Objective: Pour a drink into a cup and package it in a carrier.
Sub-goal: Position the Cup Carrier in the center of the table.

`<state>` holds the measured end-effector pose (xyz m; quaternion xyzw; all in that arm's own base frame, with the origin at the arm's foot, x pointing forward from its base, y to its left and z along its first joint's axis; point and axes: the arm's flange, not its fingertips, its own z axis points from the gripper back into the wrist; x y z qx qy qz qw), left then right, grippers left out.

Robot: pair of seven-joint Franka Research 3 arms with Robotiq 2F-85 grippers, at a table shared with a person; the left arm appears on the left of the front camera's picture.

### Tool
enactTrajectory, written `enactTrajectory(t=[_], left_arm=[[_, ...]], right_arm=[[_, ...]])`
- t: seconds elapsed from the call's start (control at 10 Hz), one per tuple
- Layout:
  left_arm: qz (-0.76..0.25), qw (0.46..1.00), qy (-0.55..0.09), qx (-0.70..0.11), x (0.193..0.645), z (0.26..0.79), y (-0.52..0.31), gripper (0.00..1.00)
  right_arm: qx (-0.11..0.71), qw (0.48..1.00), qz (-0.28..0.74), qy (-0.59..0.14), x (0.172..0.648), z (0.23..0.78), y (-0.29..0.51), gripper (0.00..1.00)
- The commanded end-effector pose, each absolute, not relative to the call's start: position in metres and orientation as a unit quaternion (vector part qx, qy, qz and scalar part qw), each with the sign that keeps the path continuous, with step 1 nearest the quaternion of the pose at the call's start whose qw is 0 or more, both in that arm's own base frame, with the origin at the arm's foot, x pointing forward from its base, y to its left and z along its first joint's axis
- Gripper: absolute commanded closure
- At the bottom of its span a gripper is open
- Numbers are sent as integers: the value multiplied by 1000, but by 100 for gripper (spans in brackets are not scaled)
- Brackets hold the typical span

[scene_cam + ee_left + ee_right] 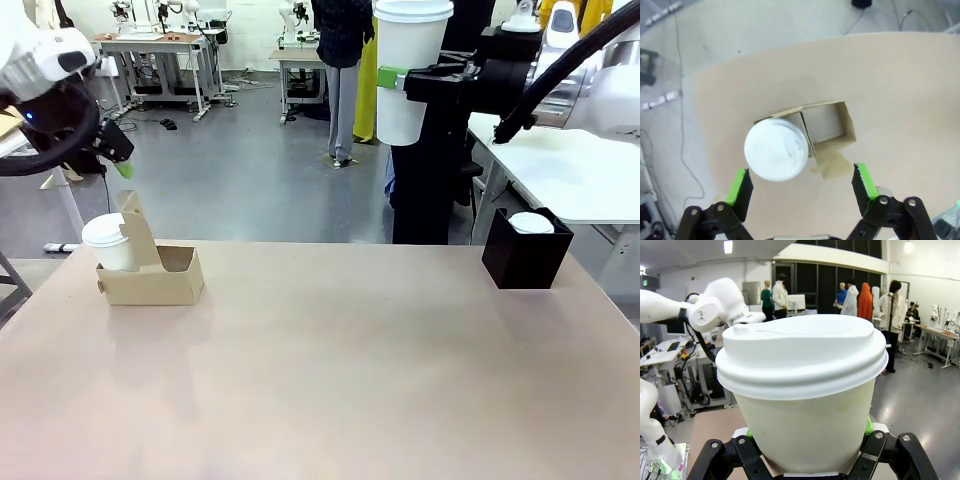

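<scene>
1. The cup (410, 70) — plain white, white lid.
2. The second cup (110, 243): white too, lid included.
3. The carrier (165, 285): plain brown cardboard.
4. The box (525, 262): black, white showing at its top.
5. The right gripper (404, 80) and the left gripper (802, 182) — black, green pads.
6. The tabletop (350, 370): pale pinkish tan, unpatterned.

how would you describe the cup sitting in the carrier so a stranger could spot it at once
On the tan table, look to the far left corner, where a brown cardboard carrier stands. The cup is the white lidded one in its left slot, beside the upright handle panel. The other lidded cup is held high in the right gripper; this one sits low in cardboard.
</scene>
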<state>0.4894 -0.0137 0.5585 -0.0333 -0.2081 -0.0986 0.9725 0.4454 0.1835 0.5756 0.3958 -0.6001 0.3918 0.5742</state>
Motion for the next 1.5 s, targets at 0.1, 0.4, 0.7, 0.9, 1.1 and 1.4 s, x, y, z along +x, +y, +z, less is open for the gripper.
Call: enactTrajectory(t=[0.1,0.4,0.7,0.9,1.1,1.4], left_arm=[[-67,981,-179,-40,516,540,-14,0],[-58,985,-159,-18,526,520,-23,0],[-44,988,-145,7,533,515,-25,57],[-45,988,-144,11,536,513,-25,100],[-50,988,-144,-2,539,512,-24,84],[-59,989,-137,-19,548,509,-21,100]], right_arm=[[396,566,395,-605,445,578,185,19],[396,566,395,-605,445,578,185,19],[396,566,395,-605,445,578,185,19],[396,566,395,-605,445,578,185,19],[396,566,395,-605,445,578,185,19],[396,566,395,-605,445,578,185,19]])
